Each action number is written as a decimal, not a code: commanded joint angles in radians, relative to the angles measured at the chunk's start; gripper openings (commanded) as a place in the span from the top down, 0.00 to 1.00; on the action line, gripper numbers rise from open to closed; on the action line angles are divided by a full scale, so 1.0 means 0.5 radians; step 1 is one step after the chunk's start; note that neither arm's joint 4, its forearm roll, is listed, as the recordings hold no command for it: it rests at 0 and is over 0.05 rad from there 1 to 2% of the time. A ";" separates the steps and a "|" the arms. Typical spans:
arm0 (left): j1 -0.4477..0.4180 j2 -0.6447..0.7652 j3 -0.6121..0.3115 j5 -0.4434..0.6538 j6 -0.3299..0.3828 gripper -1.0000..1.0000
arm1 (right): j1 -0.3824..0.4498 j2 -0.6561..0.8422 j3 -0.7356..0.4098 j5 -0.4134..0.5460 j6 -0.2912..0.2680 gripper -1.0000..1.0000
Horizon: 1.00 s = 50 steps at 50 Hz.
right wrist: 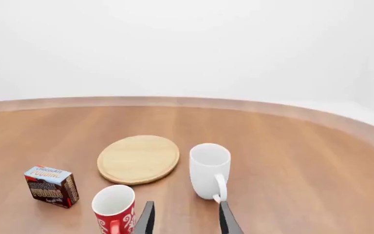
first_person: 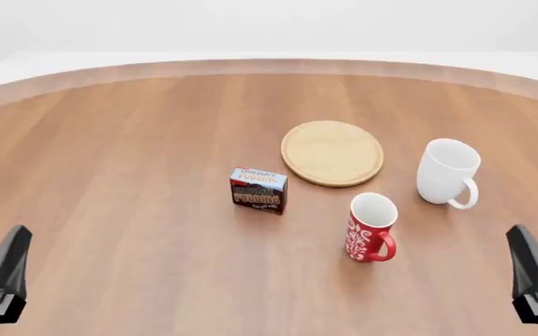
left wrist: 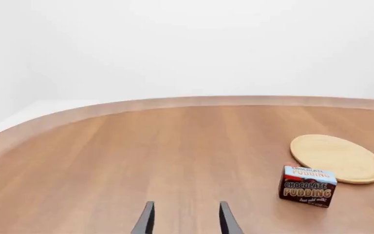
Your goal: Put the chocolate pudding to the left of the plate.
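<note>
Bright, even, diffuse light from above. Only faint, soft shadows under objects on the tabletop [first_person: 120, 210]. No glare. Sharp rendered focus throughout; slight curving of the tabletop's far edge.

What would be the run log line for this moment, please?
phase: not started | chocolate pudding: untouched, front-left of plate | left gripper: open, empty | right gripper: open, empty
</note>
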<state>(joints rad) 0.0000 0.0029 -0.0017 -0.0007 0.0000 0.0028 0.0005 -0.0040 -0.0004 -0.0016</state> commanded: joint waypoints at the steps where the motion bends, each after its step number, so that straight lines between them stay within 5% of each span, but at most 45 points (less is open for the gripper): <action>1: 0.000 0.009 -0.005 -0.002 0.000 0.00 | 0.033 0.006 -0.004 0.004 -0.085 0.00; 11: 0.000 0.009 -0.005 -0.002 0.000 0.00 | -0.033 0.006 -0.035 0.008 -0.031 0.00; 14: 0.000 0.009 -0.005 -0.002 0.000 0.00 | -0.048 0.002 -0.175 0.069 0.061 0.00; 19: 0.000 0.009 -0.005 -0.002 0.000 0.00 | 0.016 0.001 -0.379 0.214 0.032 0.00; 26: 0.000 0.009 -0.005 -0.002 0.000 0.00 | 0.102 0.330 -0.740 0.213 -0.131 0.00; 35: 0.000 0.009 -0.005 -0.002 0.000 0.00 | 0.336 0.715 -1.105 0.350 -0.605 0.00; 41: 0.000 0.009 -0.005 -0.002 0.000 0.00 | 0.340 1.064 -1.419 0.488 -0.731 0.00; 43: 0.000 0.009 -0.005 -0.002 0.000 0.00 | 0.375 1.178 -1.488 0.523 -0.693 0.00; 50: 0.000 0.009 -0.005 -0.002 0.000 0.00 | 0.449 1.548 -1.725 0.599 -0.920 0.00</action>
<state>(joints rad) 0.0000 0.0075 -0.0043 -0.0019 0.0000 0.1742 0.5344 -0.6799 0.2279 -0.3399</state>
